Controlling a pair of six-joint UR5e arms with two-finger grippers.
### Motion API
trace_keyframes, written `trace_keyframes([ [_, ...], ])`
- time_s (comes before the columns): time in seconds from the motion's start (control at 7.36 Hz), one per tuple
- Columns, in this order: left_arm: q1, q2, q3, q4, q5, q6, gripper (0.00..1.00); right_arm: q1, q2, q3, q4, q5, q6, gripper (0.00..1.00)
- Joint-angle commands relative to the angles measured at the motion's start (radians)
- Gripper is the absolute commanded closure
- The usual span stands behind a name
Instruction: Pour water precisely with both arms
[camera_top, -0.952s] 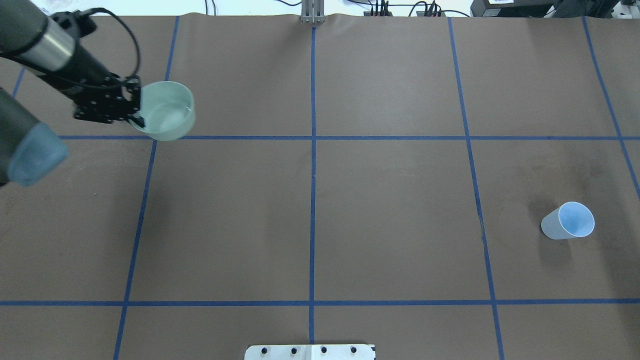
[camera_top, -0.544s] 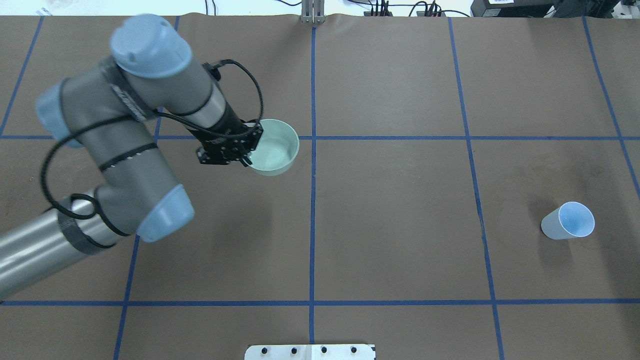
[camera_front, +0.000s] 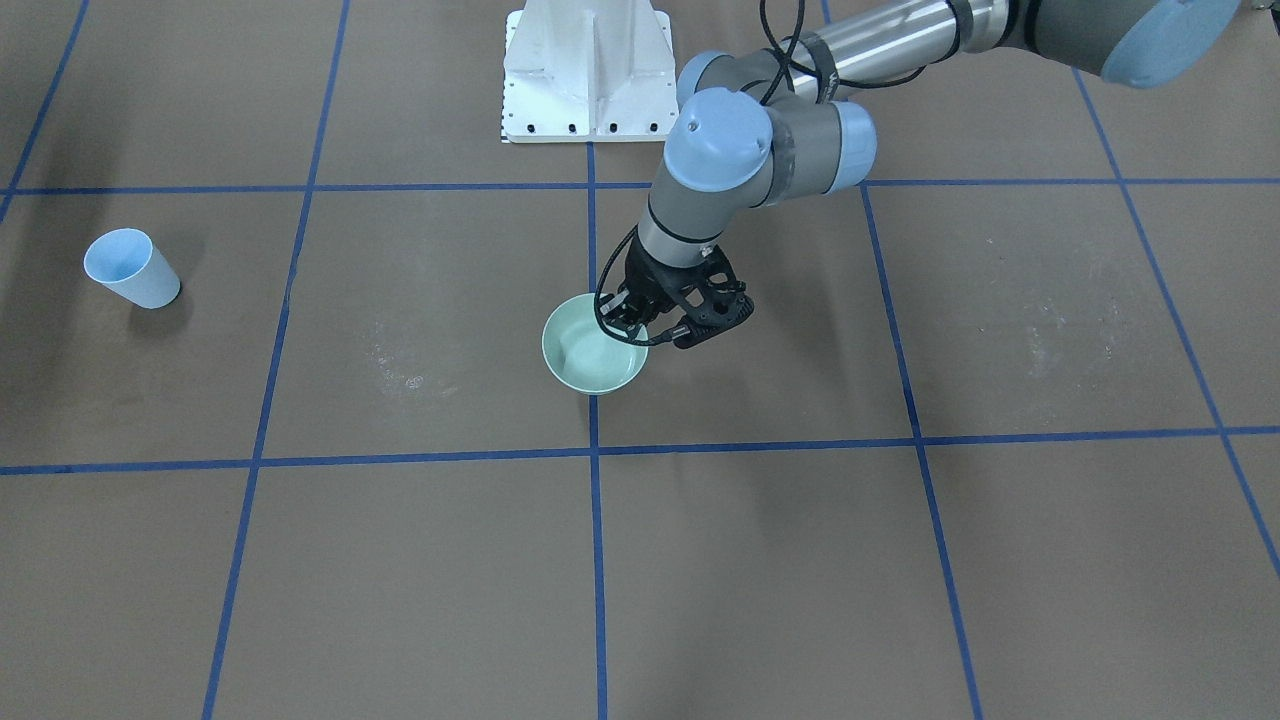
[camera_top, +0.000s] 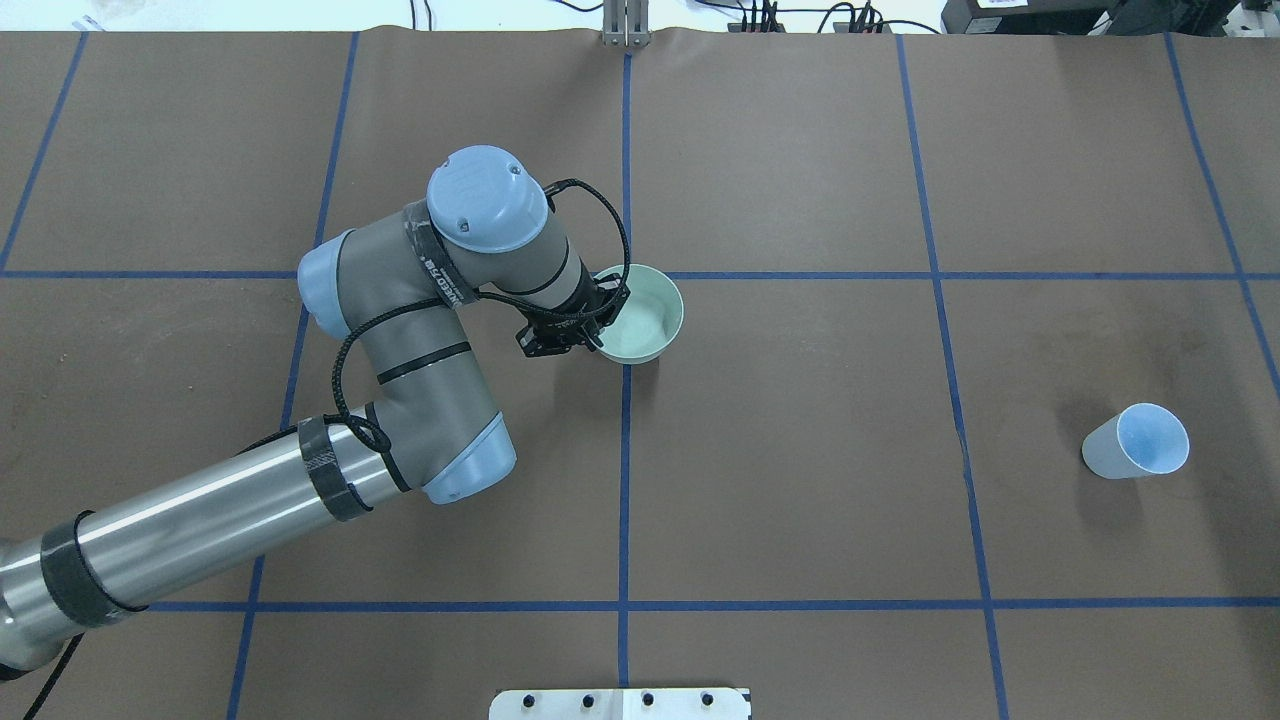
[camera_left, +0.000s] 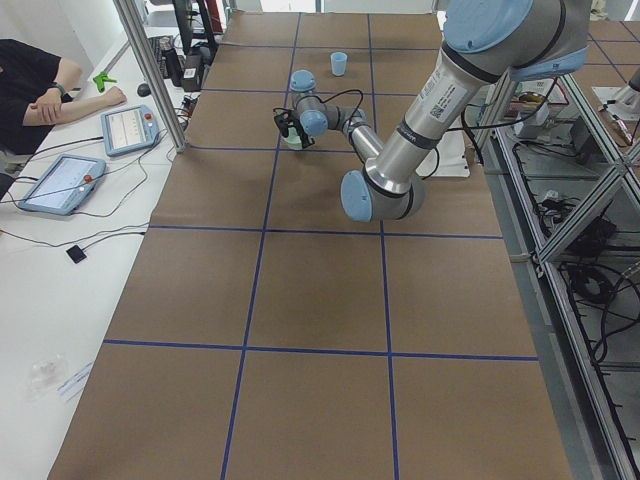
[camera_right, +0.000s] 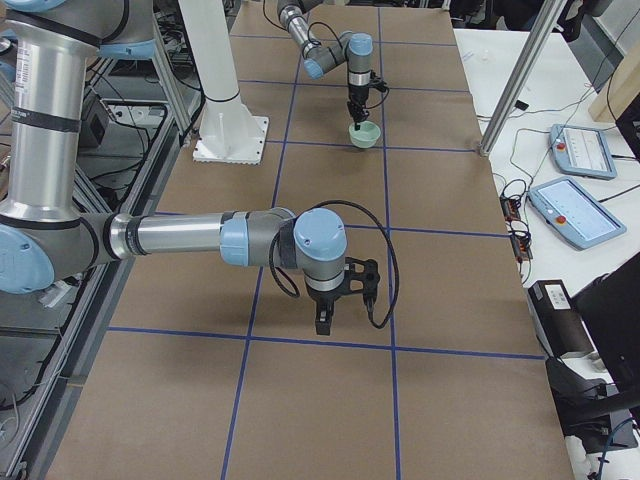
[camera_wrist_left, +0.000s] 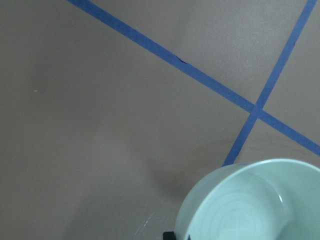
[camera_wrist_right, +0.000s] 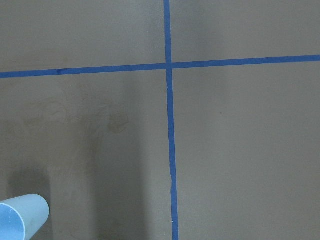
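Note:
My left gripper is shut on the near-left rim of a mint-green bowl, close over the table's middle grid crossing. The front-facing view shows the same gripper and bowl. No water shows inside the bowl in the left wrist view. I cannot tell whether the bowl touches the table. A light-blue cup stands alone at the right, and it shows at the bottom-left corner of the right wrist view. My right gripper appears only in the exterior right view, open and empty.
The white pedestal base stands at the robot's edge. A metal post rises at the far edge. A person sits at a side table with tablets. Blue tape lines grid the brown table cover.
My left arm has carried the bowl from the table's far-left area rightward to the middle crossing. The blue cup has not moved.

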Motion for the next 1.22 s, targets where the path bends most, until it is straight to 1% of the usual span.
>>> trace_keyframes([
  [0.0,-0.002,-0.001,0.022,-0.013,0.003,0.004,1.0,0.001,0.001,0.0,0.001,-0.001,-0.002,0.01],
  [0.14,-0.002,0.001,0.022,-0.013,0.008,0.003,1.0,0.001,-0.001,0.0,0.001,-0.001,-0.002,0.01],
  [0.27,-0.002,0.005,0.024,-0.013,0.017,0.007,0.27,0.0,-0.001,0.0,0.001,0.001,-0.002,0.01],
  [0.41,-0.004,0.011,0.018,-0.012,0.035,0.007,0.0,0.001,-0.007,0.006,0.005,0.002,-0.002,0.01],
  [0.54,-0.005,0.012,0.015,-0.012,0.037,0.01,0.0,0.001,-0.007,0.012,0.005,0.002,-0.002,0.01],
  [0.68,-0.028,0.012,-0.028,-0.004,0.033,0.013,0.0,0.001,-0.004,0.05,0.002,0.007,-0.002,0.01],
  [0.82,-0.071,0.015,-0.083,0.026,0.004,0.015,0.0,0.0,0.054,0.07,-0.004,-0.002,0.001,0.01],
  [0.95,-0.103,0.03,-0.127,0.08,-0.022,0.015,0.0,0.023,0.088,0.078,-0.006,-0.006,0.013,0.01],
  [1.09,-0.109,0.051,-0.157,0.085,-0.024,0.015,0.0,0.021,0.041,0.105,-0.003,0.035,0.027,0.01],
])
